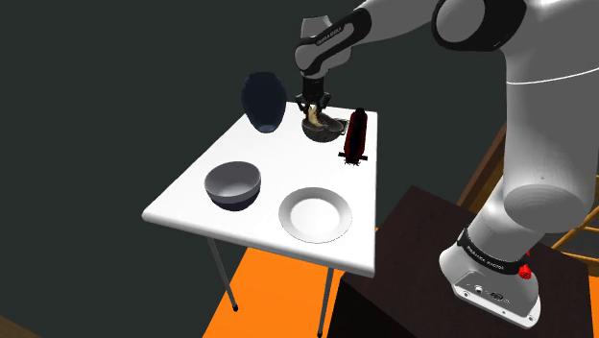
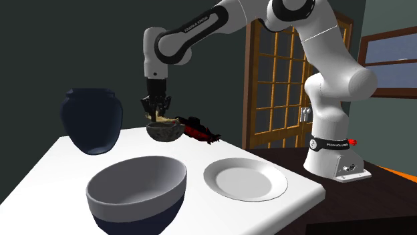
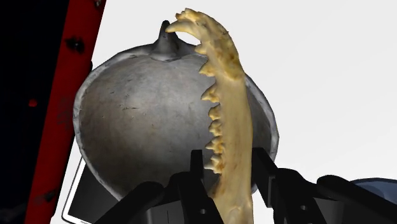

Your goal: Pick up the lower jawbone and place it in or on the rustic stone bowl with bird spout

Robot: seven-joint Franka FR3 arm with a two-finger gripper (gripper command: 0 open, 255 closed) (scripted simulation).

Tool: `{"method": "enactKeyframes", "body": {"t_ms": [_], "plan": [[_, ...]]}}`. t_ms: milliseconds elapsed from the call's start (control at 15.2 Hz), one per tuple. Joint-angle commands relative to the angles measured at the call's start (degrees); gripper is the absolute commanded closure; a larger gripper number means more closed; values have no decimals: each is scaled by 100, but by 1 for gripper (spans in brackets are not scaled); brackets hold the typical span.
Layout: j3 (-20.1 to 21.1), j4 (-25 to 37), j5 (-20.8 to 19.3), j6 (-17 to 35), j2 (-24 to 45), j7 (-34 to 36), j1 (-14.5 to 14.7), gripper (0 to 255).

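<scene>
A yellowish toothed jawbone (image 3: 224, 108) lies over the grey stone bowl (image 3: 133, 121), whose small spout (image 3: 167, 43) points away from the hand. My gripper (image 3: 230, 175) hangs right above the bowl with its fingers a little apart on either side of the bone's near end, and the jaws are closed on it. In the shoulder view the gripper (image 1: 315, 108) is just over the dark bowl (image 1: 324, 128) at the table's far edge, with the pale jawbone (image 1: 317, 118) inside. In the second exterior view the gripper (image 2: 158, 111) sits above the bowl (image 2: 165, 129) and the jawbone (image 2: 166, 119).
A red and black bottle-like object (image 1: 356, 134) lies beside the stone bowl. A dark blue vase (image 1: 263, 101) stands at the far corner. A grey bowl (image 1: 233, 184) and a white plate (image 1: 314, 213) sit on the white table (image 1: 192, 206) near its front. A wooden glazed door (image 2: 277, 80) stands behind.
</scene>
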Motion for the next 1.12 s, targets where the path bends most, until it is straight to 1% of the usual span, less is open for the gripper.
{"method": "enactKeyframes", "body": {"t_ms": [0, 462, 528, 858, 1056], "plan": [[2, -28, 3, 56, 25, 2, -1, 255], [2, -28, 3, 56, 25, 2, -1, 255], [2, -28, 3, 56, 25, 2, -1, 0], [2, -27, 3, 56, 25, 2, -1, 0], [-11, 184, -36, -409, -230, 25, 34, 0]]}}
